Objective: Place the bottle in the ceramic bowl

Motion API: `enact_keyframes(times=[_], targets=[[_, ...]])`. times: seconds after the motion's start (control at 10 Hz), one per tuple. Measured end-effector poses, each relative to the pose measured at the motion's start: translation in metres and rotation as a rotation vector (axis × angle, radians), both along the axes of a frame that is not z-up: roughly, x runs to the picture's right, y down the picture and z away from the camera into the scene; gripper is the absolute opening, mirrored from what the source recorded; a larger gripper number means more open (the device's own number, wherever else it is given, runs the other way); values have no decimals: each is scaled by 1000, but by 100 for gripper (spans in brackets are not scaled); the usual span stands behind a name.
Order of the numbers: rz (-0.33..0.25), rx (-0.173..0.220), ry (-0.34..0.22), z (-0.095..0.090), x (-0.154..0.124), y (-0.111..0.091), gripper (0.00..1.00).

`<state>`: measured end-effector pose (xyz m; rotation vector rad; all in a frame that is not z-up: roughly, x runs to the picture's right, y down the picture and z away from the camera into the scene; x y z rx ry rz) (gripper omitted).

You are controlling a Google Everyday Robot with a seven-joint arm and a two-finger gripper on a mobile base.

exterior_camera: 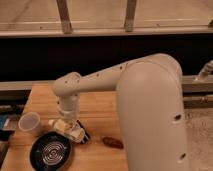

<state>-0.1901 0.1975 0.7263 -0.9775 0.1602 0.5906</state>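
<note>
My gripper hangs from the white arm at the left of the wooden table. It is shut on the pale cream bottle, which lies roughly level with its white cap pointing left. The bottle sits just above the far right rim of the ceramic bowl, a round black bowl with pale rings inside, at the table's front left. The gripper hides part of the bottle.
A whitish translucent cup stands left of the gripper, beside the bowl. A black striped block lies just right of the bottle. A small reddish-brown object lies further right. My large white arm fills the right side.
</note>
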Motion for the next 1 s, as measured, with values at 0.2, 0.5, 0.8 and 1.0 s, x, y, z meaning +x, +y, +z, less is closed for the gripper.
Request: enact_keyframes(times=[0.2, 0.5, 0.8, 1.0], targets=[[-19, -10, 14, 1, 1, 2, 0], [-19, -9, 15, 1, 1, 2, 0], [-29, -5, 7, -1, -2, 3, 0], [-53, -6, -31, -7, -14, 13, 0]])
